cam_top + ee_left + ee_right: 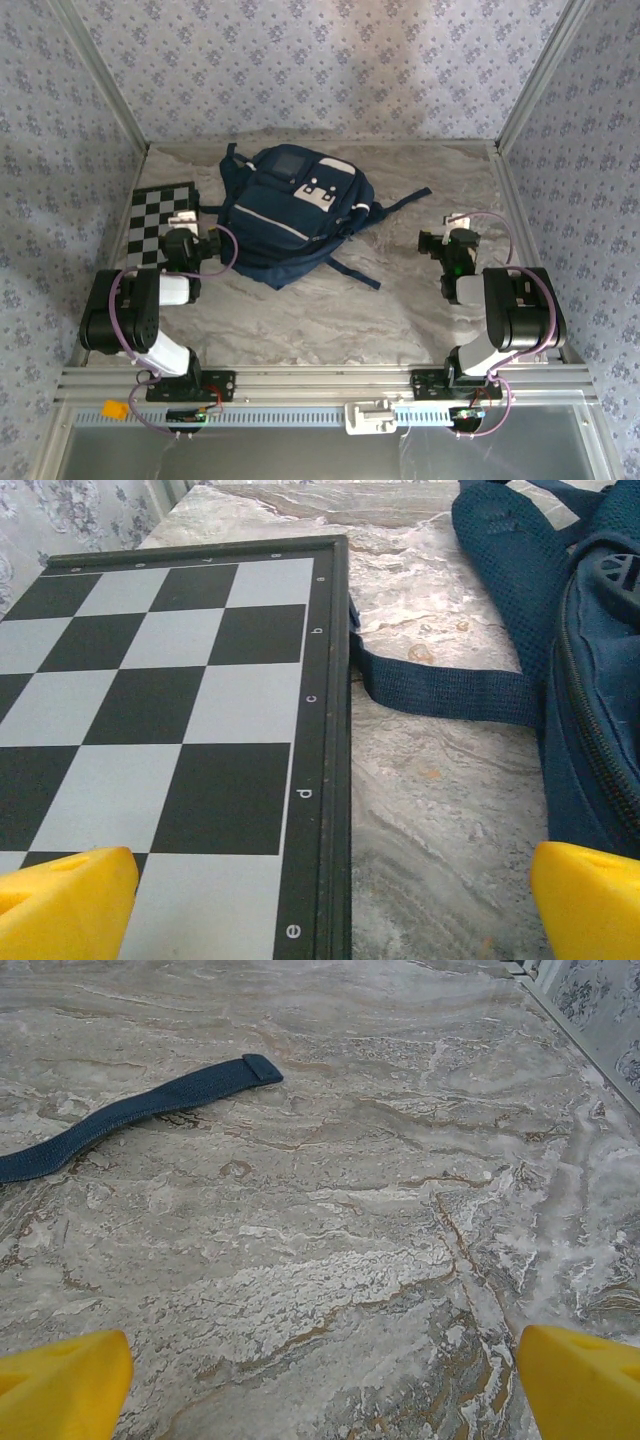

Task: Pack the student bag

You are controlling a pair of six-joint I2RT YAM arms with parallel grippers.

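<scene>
Top external, student bag (290,215) flat, chessboard (155,215) beside on L

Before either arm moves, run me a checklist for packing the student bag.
1. The left jaws are open with nothing between them: ok.
2. The right jaws are open with nothing between them: ok.
3. The student bag lies flat on its back, front side up: ok.
4. The bag's zipper is open enough to take something in: cannot tell.
5. The chessboard lies flat to the left of the bag: ok.
6. The chessboard is free to lift: not ok. A strap runs right up to its right edge.
</scene>
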